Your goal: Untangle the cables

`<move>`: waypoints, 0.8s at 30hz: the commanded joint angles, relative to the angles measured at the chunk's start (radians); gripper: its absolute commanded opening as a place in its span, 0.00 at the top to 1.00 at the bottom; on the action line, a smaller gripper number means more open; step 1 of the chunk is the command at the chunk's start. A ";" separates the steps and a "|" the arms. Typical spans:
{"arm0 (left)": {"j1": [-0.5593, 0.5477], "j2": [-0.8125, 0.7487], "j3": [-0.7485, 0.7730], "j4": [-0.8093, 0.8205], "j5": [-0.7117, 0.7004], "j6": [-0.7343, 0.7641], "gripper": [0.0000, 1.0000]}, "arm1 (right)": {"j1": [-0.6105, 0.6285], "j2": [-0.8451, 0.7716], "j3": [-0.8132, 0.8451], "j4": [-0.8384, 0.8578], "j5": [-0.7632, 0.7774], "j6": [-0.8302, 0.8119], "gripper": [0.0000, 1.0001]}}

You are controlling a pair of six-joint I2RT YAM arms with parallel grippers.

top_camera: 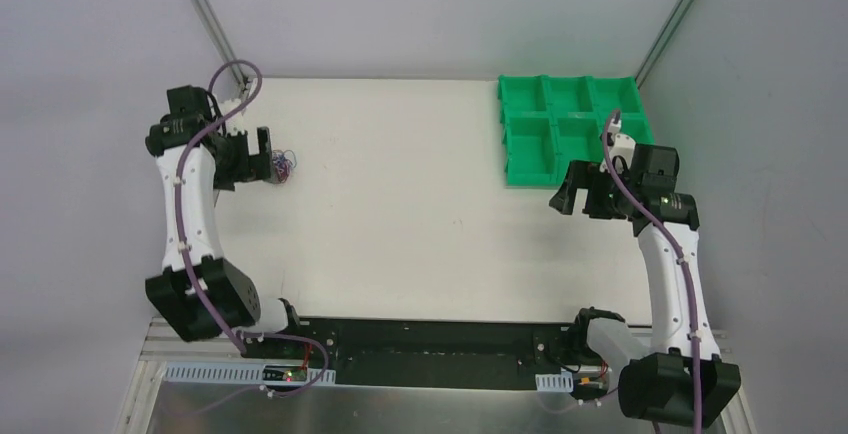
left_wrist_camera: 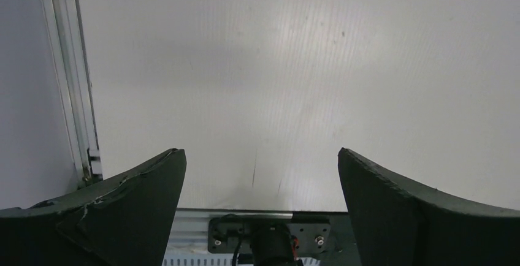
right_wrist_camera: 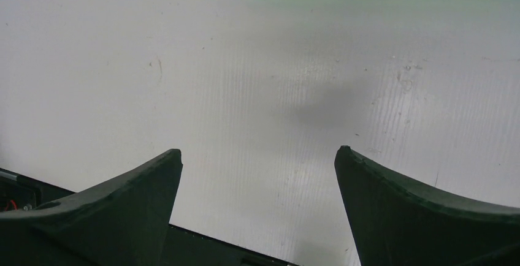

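You have the cables as one small bunch of red, blue and dark curls at about 9 o'clock on the white counter, close to its left edge. The strands are too fine in the top view to tell one from another.

Your left gripper sits just beside the bunch, which lies at its 3 o'clock in the top view. You cannot tell from there whether a finger touches the wires. This gripper is spread wide and holds nothing. Its wrist view shows bare counter between the two dark fingers, with an aluminium frame post running up at 9 o'clock.

Your right gripper is well apart from the cables, across the counter at about 3 o'clock. It is also spread wide with nothing in it, and it hovers over bare counter. The green compartment tray sits at 1 o'clock on the counter, and its near wall crosses the top of the right wrist view at 12 o'clock.
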 commanded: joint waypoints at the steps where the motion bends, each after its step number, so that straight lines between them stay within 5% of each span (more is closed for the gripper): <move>1: -0.007 0.229 0.224 0.014 0.044 -0.041 0.01 | 0.015 0.067 0.098 0.037 -0.060 -0.018 0.01; 7: 0.015 0.544 0.433 0.048 0.051 -0.071 0.01 | 0.081 0.203 0.181 0.058 -0.018 0.033 0.01; 16: 0.028 0.787 0.505 0.160 0.068 -0.078 0.03 | 0.181 0.355 0.232 0.081 -0.024 0.086 0.00; 21: 0.027 0.897 0.530 0.197 0.138 -0.102 0.19 | 0.209 0.415 0.249 0.096 -0.062 0.110 0.01; 24: 0.024 0.928 0.515 0.200 0.210 -0.123 0.44 | 0.225 0.445 0.276 0.095 -0.082 0.138 0.01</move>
